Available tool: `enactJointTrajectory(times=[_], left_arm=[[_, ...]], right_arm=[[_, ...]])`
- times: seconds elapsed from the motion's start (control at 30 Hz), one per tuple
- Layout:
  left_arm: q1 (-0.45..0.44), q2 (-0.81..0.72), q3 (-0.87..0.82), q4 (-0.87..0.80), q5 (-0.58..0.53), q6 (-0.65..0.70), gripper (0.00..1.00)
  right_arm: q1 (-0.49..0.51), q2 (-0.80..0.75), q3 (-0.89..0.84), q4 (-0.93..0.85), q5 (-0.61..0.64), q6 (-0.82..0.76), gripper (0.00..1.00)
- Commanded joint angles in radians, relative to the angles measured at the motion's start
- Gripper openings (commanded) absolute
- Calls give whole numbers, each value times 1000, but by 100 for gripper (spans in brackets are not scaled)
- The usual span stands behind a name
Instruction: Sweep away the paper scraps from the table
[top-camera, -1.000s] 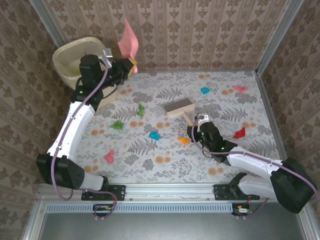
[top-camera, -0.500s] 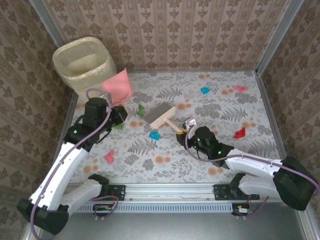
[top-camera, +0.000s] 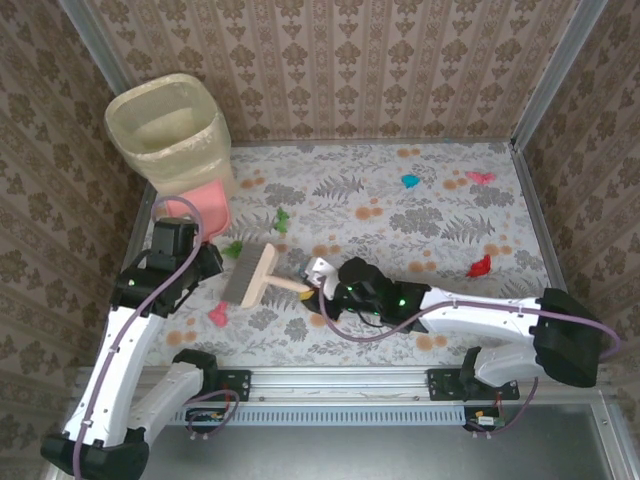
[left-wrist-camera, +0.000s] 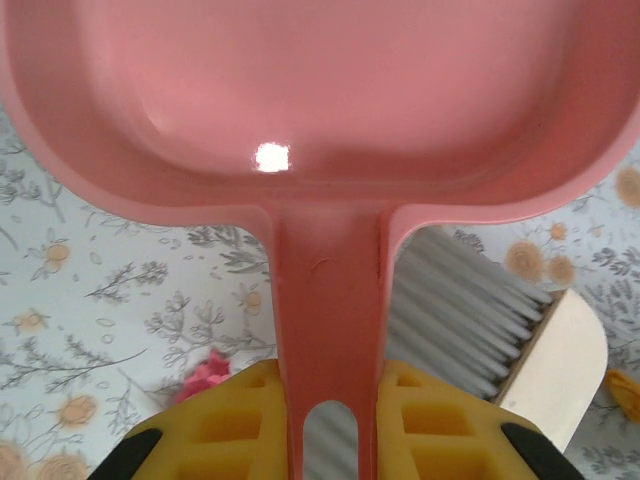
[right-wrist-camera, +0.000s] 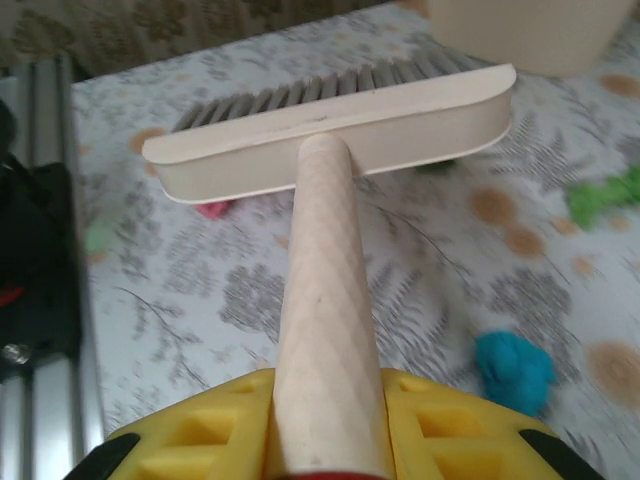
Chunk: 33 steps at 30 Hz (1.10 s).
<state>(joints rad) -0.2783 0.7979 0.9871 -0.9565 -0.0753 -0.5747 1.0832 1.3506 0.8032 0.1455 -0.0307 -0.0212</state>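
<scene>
My left gripper (top-camera: 203, 262) (left-wrist-camera: 328, 432) is shut on the handle of a pink dustpan (top-camera: 200, 210) (left-wrist-camera: 330, 120), which lies low over the table (top-camera: 440, 230) at its left side. My right gripper (top-camera: 322, 290) (right-wrist-camera: 325, 440) is shut on the wooden handle of a brush (top-camera: 250, 277) (right-wrist-camera: 340, 125), whose head sits just right of the dustpan. Paper scraps lie around: a pink scrap (top-camera: 217, 315) (left-wrist-camera: 205, 375) below the brush, green scraps (top-camera: 233, 248) (top-camera: 282, 218), a teal scrap (right-wrist-camera: 512, 368), and far blue (top-camera: 410, 181), pink (top-camera: 480, 177) and red (top-camera: 480, 266) scraps.
A cream bin (top-camera: 170, 125) stands in the back left corner, just behind the dustpan. Brown patterned walls close the table on three sides. A metal rail (top-camera: 330, 382) with the arm bases runs along the near edge.
The left arm has brought the dustpan down from right of the bin to the table's left side. The right arm has carried the brush leftward across the table, next to the dustpan.
</scene>
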Motion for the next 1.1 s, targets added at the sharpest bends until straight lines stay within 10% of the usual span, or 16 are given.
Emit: enactJointTrajectory(times=[0.0, 0.43, 1.07], left_arm=[[38, -24, 36, -72, -14, 70, 0], [176, -79, -21, -54, 28, 117, 0], [188, -28, -68, 46, 312, 151, 0]], right_arm=[[32, 105, 135, -111, -53, -60, 0], [70, 335, 335, -213, -67, -88, 0], [-80, 59, -25, -263, 102, 30, 0]])
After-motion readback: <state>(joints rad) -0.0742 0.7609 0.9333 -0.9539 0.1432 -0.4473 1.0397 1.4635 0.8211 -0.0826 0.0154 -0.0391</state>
